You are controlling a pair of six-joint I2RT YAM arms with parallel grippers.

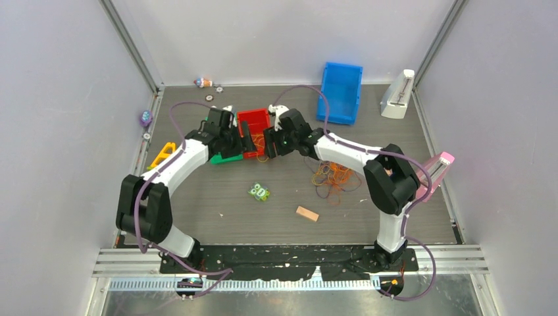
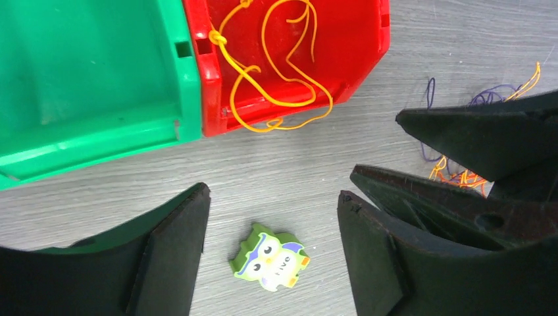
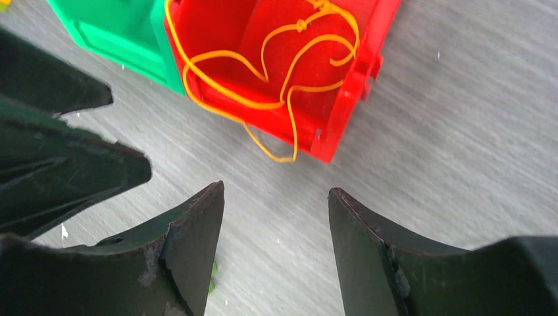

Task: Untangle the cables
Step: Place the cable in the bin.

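One orange cable (image 2: 216,38) lies looped in the red bin (image 2: 355,39), with part of it hanging over the bin's near edge onto the table. It also shows in the right wrist view (image 3: 301,26). A tangle of orange, red and dark purple cables (image 1: 332,176) lies on the table to the right, and its edge shows in the left wrist view (image 2: 460,174). My left gripper (image 2: 273,197) is open and empty above the table just in front of the bins. My right gripper (image 3: 276,191) is open and empty, close beside the left one in front of the red bin (image 3: 355,59).
A green bin (image 2: 85,79) touches the red bin's left side. A green owl toy (image 2: 270,257) lies below my left gripper. A wooden block (image 1: 306,213) lies nearer the front. A blue bin (image 1: 342,92), a white object (image 1: 398,95) and a pink object (image 1: 437,168) stand at the right.
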